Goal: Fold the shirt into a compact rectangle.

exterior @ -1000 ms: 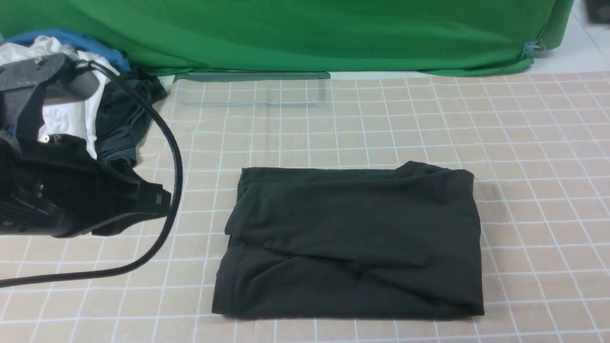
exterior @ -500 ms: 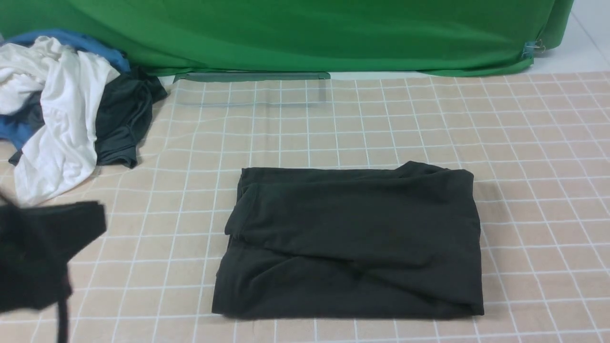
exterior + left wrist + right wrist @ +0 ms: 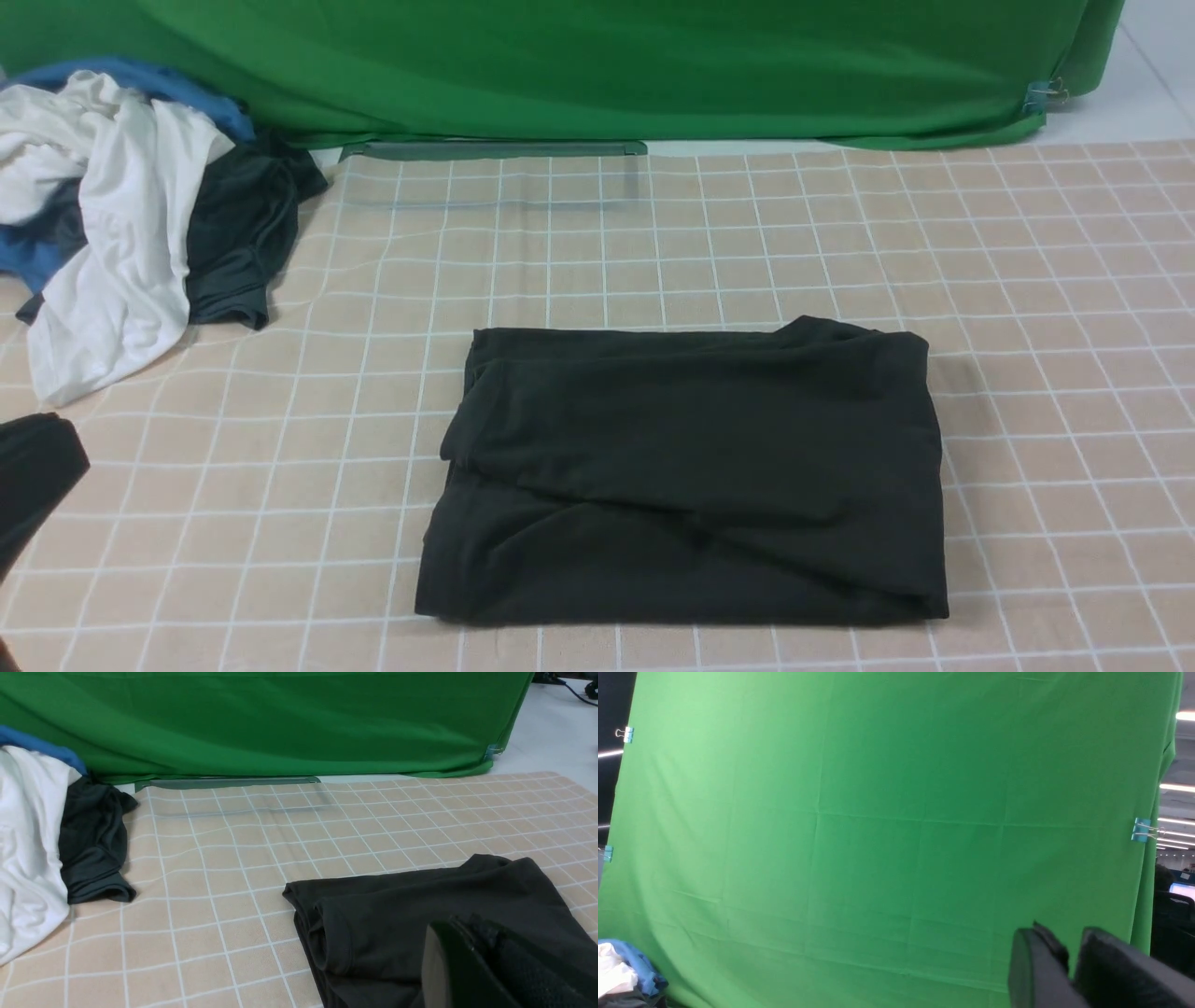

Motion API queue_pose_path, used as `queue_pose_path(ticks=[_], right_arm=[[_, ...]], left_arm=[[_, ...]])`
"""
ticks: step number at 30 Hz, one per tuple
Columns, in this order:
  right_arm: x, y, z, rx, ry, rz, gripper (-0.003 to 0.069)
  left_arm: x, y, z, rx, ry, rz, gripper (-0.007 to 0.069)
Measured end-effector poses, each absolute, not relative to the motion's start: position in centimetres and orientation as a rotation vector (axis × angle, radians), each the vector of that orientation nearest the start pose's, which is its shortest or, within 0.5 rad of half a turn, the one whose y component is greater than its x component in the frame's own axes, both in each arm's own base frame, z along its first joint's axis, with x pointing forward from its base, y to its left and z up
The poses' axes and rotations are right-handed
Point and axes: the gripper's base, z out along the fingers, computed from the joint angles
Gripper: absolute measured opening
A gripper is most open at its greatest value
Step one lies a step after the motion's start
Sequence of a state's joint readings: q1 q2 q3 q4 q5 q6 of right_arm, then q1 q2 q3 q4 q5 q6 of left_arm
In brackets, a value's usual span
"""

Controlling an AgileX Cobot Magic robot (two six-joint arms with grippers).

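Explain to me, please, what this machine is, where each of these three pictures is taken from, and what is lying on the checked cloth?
This is a robot with two arms, each ending in a gripper. One camera sits between the arms looking forward; the other two ride on the wrists.

In the front view, the large black matte shirt lies folded into a rough rectangle on the beige checked tablecloth. A loose pile of white, blue and dark grey garments sits at the far left, before a green backdrop.

The left wrist camera looks over the shirt; the left gripper shows at the picture's edge, shut and holding nothing. The right wrist camera points at the backdrop; the right gripper is slightly parted and empty.
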State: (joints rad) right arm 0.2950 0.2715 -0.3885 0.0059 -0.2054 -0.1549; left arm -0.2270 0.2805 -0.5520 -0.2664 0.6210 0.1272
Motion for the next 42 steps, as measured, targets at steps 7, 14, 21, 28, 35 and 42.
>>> queue_pose_path(ticks=[7,14,21,28,35,42], right_arm=[[6.0,1.8,34.5,-0.254,1.132,0.128,0.0197],[6.0,1.8,34.5,-0.254,1.132,0.128,0.0206],[6.0,1.8,34.4,-0.255,1.133,0.128,0.0207],[6.0,1.8,34.4,-0.255,1.133,0.128,0.0209],[6.0,1.8,34.4,-0.255,1.133,0.128,0.0217],[6.0,1.8,34.4,-0.254,1.132,0.128,0.0217]], left_arm=[[4.9,-2.5,32.5,0.239,1.813,-0.346,0.0019],[4.8,-1.4,31.2,0.133,1.639,-0.204,0.0019],[5.2,-0.1,23.4,-0.002,1.580,-0.001,0.0019],[5.6,0.1,18.9,0.022,1.733,0.053,0.0019],[5.6,0.1,19.0,0.038,1.720,0.078,0.0019],[5.6,0.1,19.0,0.040,1.716,0.081,0.0020]])
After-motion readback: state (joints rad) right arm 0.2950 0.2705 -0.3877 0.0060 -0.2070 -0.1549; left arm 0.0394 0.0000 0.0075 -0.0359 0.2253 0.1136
